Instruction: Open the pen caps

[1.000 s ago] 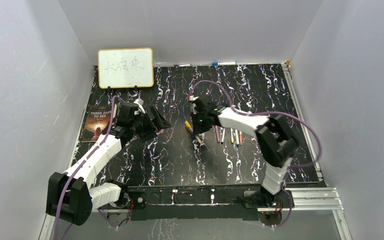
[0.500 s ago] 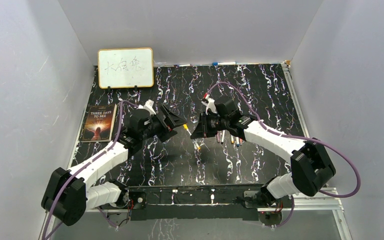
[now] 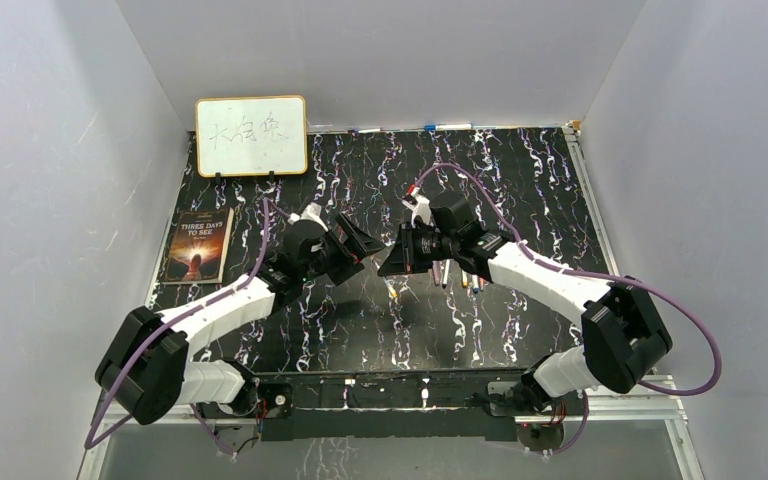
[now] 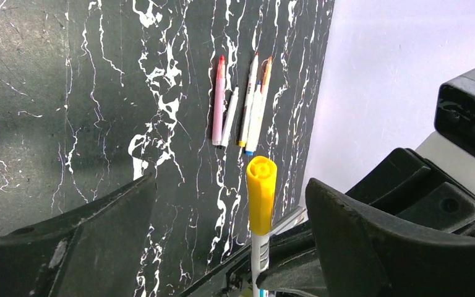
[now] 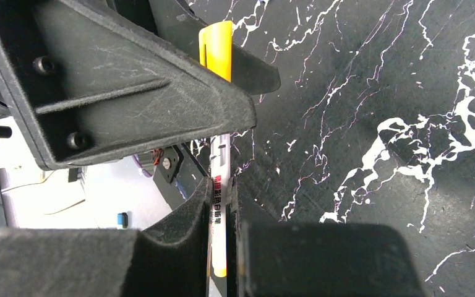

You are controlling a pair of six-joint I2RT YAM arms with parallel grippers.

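Note:
A white marker pen [image 5: 219, 185] with a yellow pen cap [image 4: 261, 192] is held in the air over the middle of the table. My right gripper [image 5: 221, 192] is shut on its white barrel. The capped end [image 5: 218, 46] points towards the left arm. My left gripper [image 4: 232, 185] is open, with one jaw on each side of the cap and a clear gap to both. In the top view the two grippers meet nose to nose, left [image 3: 365, 246] and right [image 3: 393, 262]; the cap is hidden between them there.
Several more pens [image 3: 460, 275] lie side by side on the black marbled table, just right of the right gripper, also seen in the left wrist view [image 4: 238, 111]. A small whiteboard [image 3: 251, 135] stands at the back left. A book [image 3: 198, 245] lies at the left edge.
The right gripper rose from the row of pens with the pen and turned it towards the left arm. The left arm moved right until its open jaws stood around the cap.

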